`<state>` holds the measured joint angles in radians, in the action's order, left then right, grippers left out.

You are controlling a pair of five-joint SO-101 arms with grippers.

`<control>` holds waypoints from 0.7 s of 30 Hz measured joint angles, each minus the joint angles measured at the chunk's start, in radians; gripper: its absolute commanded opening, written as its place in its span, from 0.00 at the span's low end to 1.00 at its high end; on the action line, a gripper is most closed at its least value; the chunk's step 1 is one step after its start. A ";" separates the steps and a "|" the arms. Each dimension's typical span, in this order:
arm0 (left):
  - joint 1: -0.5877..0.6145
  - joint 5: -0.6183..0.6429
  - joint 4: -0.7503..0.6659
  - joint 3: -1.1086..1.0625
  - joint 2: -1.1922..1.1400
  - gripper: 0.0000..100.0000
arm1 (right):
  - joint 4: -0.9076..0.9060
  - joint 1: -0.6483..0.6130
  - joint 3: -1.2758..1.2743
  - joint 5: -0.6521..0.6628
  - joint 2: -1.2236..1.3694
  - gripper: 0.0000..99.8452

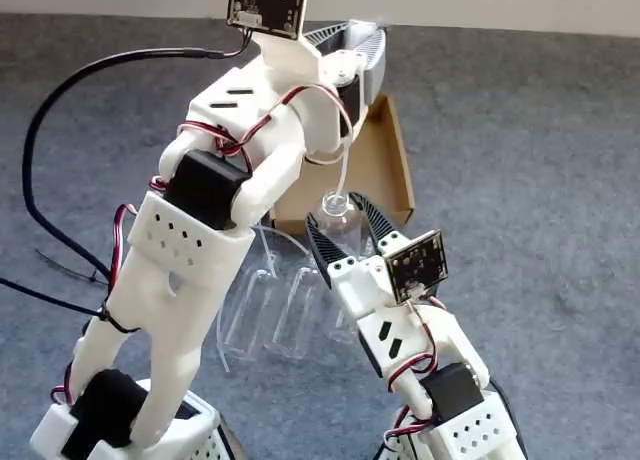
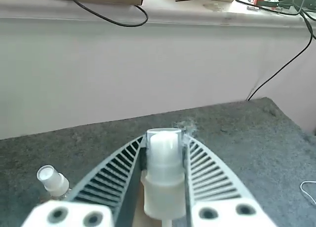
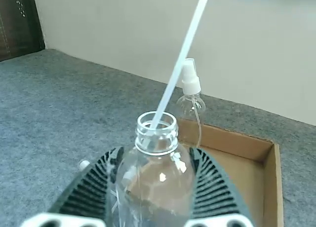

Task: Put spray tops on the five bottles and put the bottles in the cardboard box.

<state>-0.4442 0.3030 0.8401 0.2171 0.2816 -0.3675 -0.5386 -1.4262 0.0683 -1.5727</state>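
Left wrist view: left end effector (image 2: 165,139) pinches spray top (image 2: 163,175) | right end effector (image 3: 155,153) pinches bottle (image 3: 155,185)

- No text, label, brand, number or sign can be read on anything here.
- The camera board (image 1: 415,263) on one arm's wrist bears pale specks, too small to read.

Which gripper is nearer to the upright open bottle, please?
Right. The right gripper grips the bottle; the left gripper holds the spray top above it, with its tube in the neck.
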 measured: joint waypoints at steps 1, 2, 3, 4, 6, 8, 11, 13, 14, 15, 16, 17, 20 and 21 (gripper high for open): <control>0.000 0.000 0.000 0.000 0.000 0.00 | 0.000 0.000 0.000 0.000 0.000 0.00; 0.000 0.000 0.000 -0.008 0.000 0.00 | 0.000 0.000 0.000 0.000 0.000 0.00; -0.002 0.000 0.005 -0.023 0.000 0.00 | 0.000 0.000 0.000 0.000 0.000 0.00; -0.002 0.000 0.018 -0.037 0.000 0.00 | 0.000 0.000 0.000 0.000 0.000 0.00; 0.000 0.000 0.064 -0.061 0.002 0.00 | 0.000 0.000 0.000 0.000 0.000 0.00; -0.002 0.000 0.129 -0.100 0.029 0.00 | 0.000 -0.002 0.000 0.000 0.000 0.00; -0.002 0.002 0.206 -0.189 0.097 0.01 | 0.000 -0.002 0.000 0.002 0.000 0.00; -0.005 0.003 0.215 -0.270 0.146 0.01 | 0.000 -0.003 0.000 0.002 0.000 0.00; -0.005 0.003 0.215 -0.311 0.172 0.01 | 0.000 -0.003 -0.002 0.002 0.002 0.00; -0.011 0.003 0.215 -0.353 0.198 0.01 | 0.000 -0.003 -0.002 0.002 0.002 0.00; -0.017 0.003 0.215 -0.391 0.226 0.01 | 0.000 -0.003 -0.002 0.002 0.002 0.00; -0.021 0.003 0.215 -0.425 0.253 0.01 | 0.000 -0.003 -0.002 0.002 0.002 0.00; -0.023 -0.038 0.209 -0.500 0.327 0.05 | -0.002 -0.003 -0.002 0.002 0.002 0.00; -0.023 -0.071 0.201 -0.523 0.347 0.08 | -0.002 -0.005 -0.002 0.002 0.002 0.00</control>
<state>-0.4672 0.2325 1.0411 -0.3061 0.6283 -0.3690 -0.5432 -1.4277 0.0698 -1.5712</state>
